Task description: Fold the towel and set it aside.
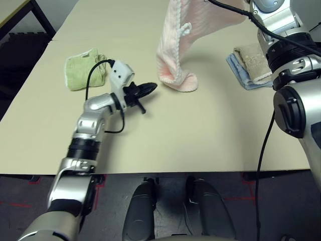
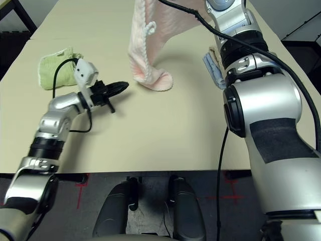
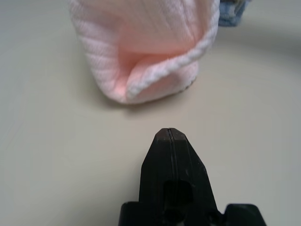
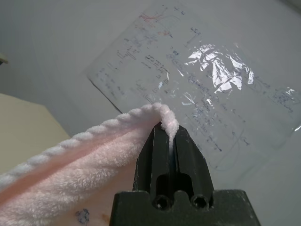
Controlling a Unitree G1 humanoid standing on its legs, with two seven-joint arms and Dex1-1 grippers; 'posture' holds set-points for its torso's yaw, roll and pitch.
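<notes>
Nearest, the left gripper (image 1: pixel 150 88) is held low over the counter (image 1: pixel 210 135) with its jaws pressed together on nothing, just short of the towel (image 1: pixel 175 75). Beyond it, the towel's lower end is bunched on the counter while its top edge is pinched by the raised right gripper (image 4: pixel 168 126). The fold is judged barely begun; next, the left jaws would need opening to take a hanging corner.
</notes>
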